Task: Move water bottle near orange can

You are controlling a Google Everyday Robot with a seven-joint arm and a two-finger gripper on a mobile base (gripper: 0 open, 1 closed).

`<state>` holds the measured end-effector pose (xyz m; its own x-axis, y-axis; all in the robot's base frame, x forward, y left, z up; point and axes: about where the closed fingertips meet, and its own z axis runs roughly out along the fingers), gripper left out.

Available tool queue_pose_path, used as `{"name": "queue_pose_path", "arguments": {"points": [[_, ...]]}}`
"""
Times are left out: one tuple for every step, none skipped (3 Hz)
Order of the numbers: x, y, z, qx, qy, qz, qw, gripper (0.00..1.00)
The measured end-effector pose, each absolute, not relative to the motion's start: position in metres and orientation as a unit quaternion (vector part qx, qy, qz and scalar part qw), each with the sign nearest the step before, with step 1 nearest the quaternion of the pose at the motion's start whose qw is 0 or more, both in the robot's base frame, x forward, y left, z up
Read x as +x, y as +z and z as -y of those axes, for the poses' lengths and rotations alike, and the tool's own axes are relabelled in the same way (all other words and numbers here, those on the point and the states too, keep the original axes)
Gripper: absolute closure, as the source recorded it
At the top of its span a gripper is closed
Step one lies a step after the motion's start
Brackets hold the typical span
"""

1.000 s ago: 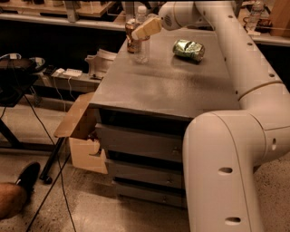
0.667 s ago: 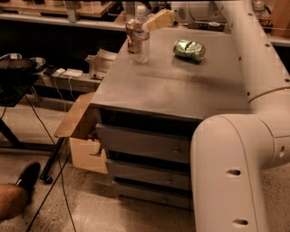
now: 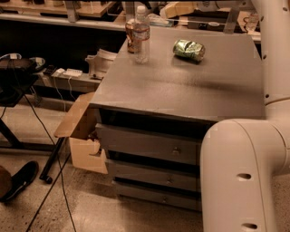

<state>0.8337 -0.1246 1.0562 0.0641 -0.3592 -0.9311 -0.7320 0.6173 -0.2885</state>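
The water bottle [image 3: 141, 35], clear with a white cap and a label band, stands upright at the far left corner of the grey cabinet top [image 3: 181, 86]. The orange can [image 3: 131, 37] stands upright right beside it on its left, partly hidden behind it. My gripper [image 3: 177, 9] is up at the top edge of the view, above the cabinet's far edge. It is to the right of the bottle and well apart from it, holding nothing that I can see.
A green shiny can [image 3: 189, 50] lies on its side at the far middle of the cabinet top. My white arm [image 3: 244, 172] fills the right side. An open cardboard box [image 3: 79, 131], cables and a shoe [image 3: 20, 179] are on the floor at left.
My gripper was at the bottle a second ago. It has since pulled away up and to the right, and the bottle stands free beside the orange can.
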Motion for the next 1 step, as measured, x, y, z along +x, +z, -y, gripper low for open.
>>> {"name": "queue_pose_path", "arguments": {"points": [[0.8338,1.0562,0.1244,-0.409,0.154,-0.666,0.604,0.0]]}}
